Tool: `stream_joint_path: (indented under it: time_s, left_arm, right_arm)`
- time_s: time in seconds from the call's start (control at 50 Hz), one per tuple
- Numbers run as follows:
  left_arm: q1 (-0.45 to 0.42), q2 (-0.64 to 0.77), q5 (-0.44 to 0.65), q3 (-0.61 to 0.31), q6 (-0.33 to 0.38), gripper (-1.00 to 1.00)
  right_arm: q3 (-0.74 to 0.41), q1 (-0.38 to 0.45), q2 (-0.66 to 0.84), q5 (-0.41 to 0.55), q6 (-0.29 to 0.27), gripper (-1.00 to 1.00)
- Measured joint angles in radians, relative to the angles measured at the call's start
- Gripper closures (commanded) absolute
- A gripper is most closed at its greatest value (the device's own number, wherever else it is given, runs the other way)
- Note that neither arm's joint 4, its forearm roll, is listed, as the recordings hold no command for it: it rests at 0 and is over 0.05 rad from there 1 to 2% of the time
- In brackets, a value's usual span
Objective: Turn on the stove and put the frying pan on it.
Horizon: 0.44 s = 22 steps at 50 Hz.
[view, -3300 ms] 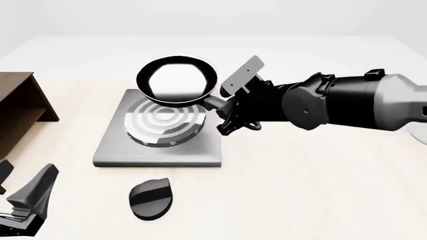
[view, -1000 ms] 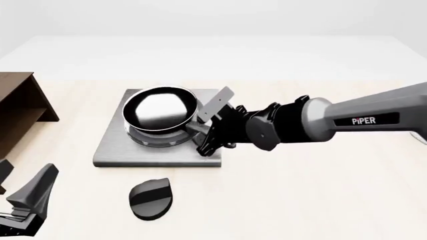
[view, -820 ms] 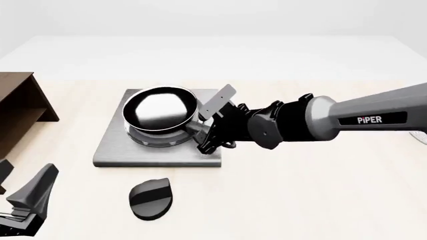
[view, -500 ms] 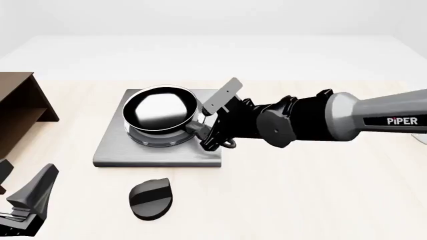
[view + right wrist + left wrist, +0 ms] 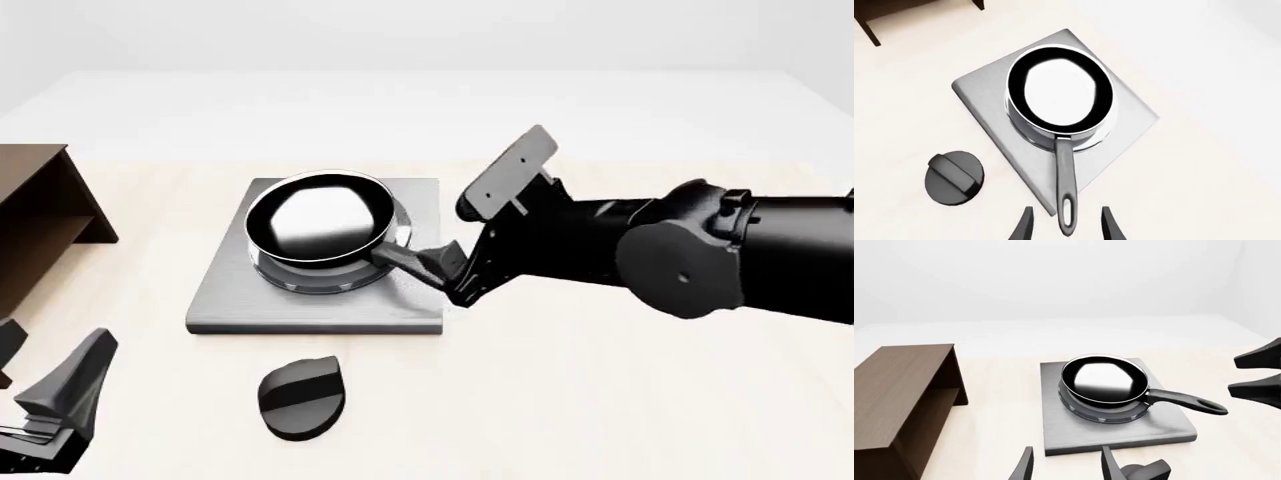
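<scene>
Beside stove (image 5: 991,95): knob (image 5: 954,178), r-wrist only.

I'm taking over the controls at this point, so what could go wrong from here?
1. The right hand is open, but its fingers straddle the frying pan handle tip; a sideways retreat could drag the pan off the burner rings.
2. The knob sits close to the stove edge; the left hand might bump the slab while reaching for it.

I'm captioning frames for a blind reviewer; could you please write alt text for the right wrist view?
The frying pan sits on the burner rings of the grey stove, its handle pointing toward the open right gripper, whose fingers flank the handle's tip without touching it. The black knob lies on the table beside the stove.
</scene>
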Motion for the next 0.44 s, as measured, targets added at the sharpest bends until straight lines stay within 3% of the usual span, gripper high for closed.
stream_joint_path:
  time_s: [0.44]
  left_arm:
    - [0.0, 0.0, 0.001, 0.0, 0.01, -1.0]
  right_arm:
    - [0.174, -0.07, -0.334, 0.054, 0.031, -1.0]
